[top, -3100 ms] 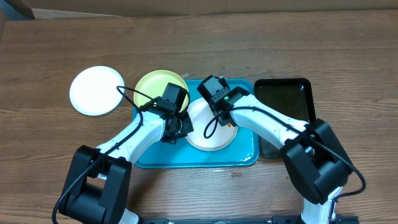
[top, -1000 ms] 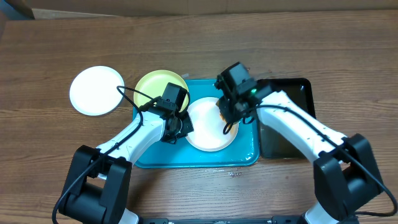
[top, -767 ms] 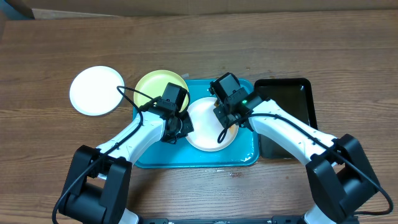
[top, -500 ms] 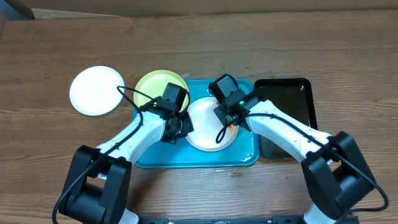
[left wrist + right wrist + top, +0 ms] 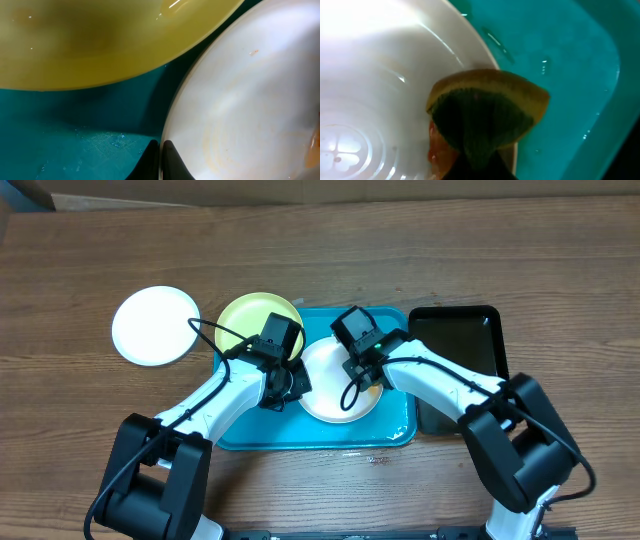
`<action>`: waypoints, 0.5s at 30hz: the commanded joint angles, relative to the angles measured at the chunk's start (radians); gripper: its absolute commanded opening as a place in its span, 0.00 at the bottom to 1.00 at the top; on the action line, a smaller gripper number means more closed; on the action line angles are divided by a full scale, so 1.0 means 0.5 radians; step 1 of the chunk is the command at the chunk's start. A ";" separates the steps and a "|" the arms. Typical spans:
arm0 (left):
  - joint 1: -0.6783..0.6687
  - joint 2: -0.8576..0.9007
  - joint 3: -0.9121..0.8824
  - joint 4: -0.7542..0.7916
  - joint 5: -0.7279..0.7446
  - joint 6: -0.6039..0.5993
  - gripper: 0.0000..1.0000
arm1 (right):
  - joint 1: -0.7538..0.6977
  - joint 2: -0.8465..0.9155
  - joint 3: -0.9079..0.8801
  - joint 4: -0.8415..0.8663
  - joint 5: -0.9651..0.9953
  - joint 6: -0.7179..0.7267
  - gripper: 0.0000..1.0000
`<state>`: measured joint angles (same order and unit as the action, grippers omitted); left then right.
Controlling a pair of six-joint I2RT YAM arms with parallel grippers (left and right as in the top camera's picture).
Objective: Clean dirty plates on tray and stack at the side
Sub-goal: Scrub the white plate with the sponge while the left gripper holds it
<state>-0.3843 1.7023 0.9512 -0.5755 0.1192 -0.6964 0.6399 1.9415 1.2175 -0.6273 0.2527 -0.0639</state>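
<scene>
The turquoise tray (image 5: pixel 392 432) is a smooth plastic rectangle with rounded corners and a raised rim. Its floor shows fine scratches and a few glints of wet in the left wrist view.

A round, shallow white plate (image 5: pixel 325 398) lies inside the tray, towards the middle. Its surface is glossy, with faint pale orange rings on it. The left gripper (image 5: pixel 161 159) meets this plate on the side nearest the tray's left edge. Its two dark fingertips are nipped together on the thin rim, one inside and one outside.

The right gripper (image 5: pixel 477 167) is over the plate's opposite side, nearest the tray's right edge. It pinches a sponge (image 5: pixel 485 112), which is yellow-orange foam with a coarse dark green scouring face, squeezed into a folded wedge. The sponge presses on the plate's rim, and an orange-red smear (image 5: pixel 436 150) shows just under it.

At the tray's far left corner sits the lime-green plate (image 5: pixel 250 320), round and glossy with a paler centre. It overlaps the corner of the tray and overhangs the turquoise floor. Whether it rests on the rim itself is hard to tell.

Just beside the tray's right edge lies a narrower black tray (image 5: pixel 455 340) with a sheen. Well to the tray's left, past the green plate, the other white plate (image 5: pixel 152 326) lies flat on the wood-grain table (image 5: pixel 420 250).
</scene>
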 commanded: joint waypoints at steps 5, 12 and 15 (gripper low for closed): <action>-0.006 0.021 0.025 0.014 0.007 0.040 0.04 | 0.138 0.105 -0.013 -0.070 -0.055 -0.063 0.04; -0.006 0.021 0.025 0.017 0.008 0.040 0.04 | 0.248 0.105 -0.008 -0.142 -0.131 -0.092 0.04; -0.006 0.021 0.025 0.015 0.007 0.041 0.04 | 0.249 0.105 0.040 -0.228 -0.245 -0.092 0.04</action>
<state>-0.3843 1.7027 0.9512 -0.5751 0.1192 -0.6964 0.7528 1.9514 1.2388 -0.7116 0.2600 -0.1051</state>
